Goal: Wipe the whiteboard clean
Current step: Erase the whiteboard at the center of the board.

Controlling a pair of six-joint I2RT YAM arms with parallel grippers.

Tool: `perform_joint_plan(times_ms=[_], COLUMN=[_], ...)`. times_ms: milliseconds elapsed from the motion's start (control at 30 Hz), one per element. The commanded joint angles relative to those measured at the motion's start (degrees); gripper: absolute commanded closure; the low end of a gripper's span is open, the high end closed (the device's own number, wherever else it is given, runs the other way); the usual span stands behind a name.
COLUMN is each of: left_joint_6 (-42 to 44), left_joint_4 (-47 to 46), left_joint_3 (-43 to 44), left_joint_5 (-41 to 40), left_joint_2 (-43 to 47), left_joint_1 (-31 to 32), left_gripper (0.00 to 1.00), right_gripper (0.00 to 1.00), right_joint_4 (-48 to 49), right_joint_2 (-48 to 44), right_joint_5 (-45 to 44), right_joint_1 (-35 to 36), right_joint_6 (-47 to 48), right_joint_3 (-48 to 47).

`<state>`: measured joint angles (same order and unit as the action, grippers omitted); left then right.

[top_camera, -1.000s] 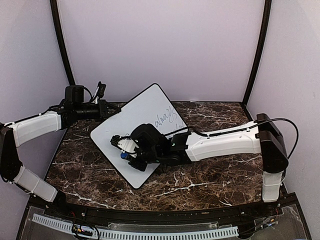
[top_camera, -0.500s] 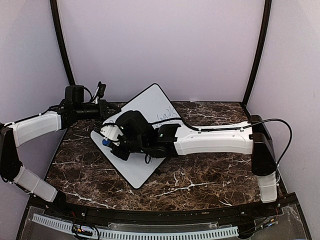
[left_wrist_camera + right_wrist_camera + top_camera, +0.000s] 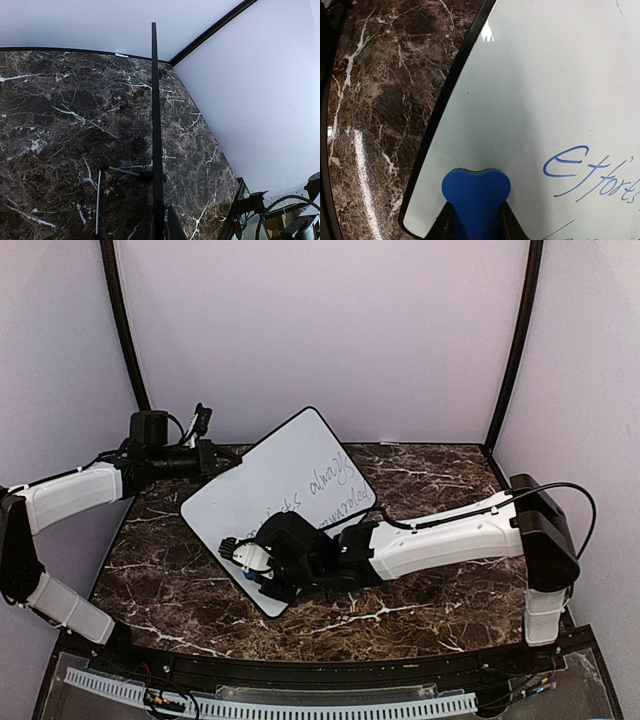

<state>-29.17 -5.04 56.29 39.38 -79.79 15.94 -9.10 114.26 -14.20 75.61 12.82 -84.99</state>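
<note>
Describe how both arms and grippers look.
Left arm and right arm: white link shells, black joints. Black wrist housings carry dark jaws; the right gripper has white trim. A black cable loops off the right elbow; thin wires top the left wrist.

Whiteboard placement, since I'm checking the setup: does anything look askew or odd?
The whiteboard lies diagonally on the table, pinched at its edge by the left gripper. Blue handwriting is on it; the right gripper holds a blue eraser by its near corner. Nothing looks damaged.

right hand (image 3: 245, 562) + eraser (image 3: 476, 192) | slid to whiteboard (image 3: 285, 462) near corner | writing (image 3: 322, 490) uncovered
</note>
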Motion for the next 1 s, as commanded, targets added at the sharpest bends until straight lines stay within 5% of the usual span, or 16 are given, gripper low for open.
perform_joint_plan(times_ms=[0, 467, 967], left_joint_6=[0.34, 0.59, 0.43], left_joint_4=[-2.61, -2.31, -2.52], left_joint_3=[0.66, 0.65, 0.66], left_joint_5=[0.35, 0.09, 0.22], left_joint_2=[2.51, 3.05, 2.73], left_joint_1=[0.23, 0.23, 0.23], left_gripper=[1.0, 1.0, 1.0], right_gripper=[0.79, 0.79, 0.79], right_joint_4=[1.16, -1.48, -2.76], right_joint_2=[-2.04, 7.84, -0.6], right_joint_5=[-1.0, 3.04, 1.25], right_joint_1=[-0.16, -0.95, 0.09], right_joint_6=[-1.92, 1.73, -0.17], right_joint_3=[1.64, -20.6, 0.05])
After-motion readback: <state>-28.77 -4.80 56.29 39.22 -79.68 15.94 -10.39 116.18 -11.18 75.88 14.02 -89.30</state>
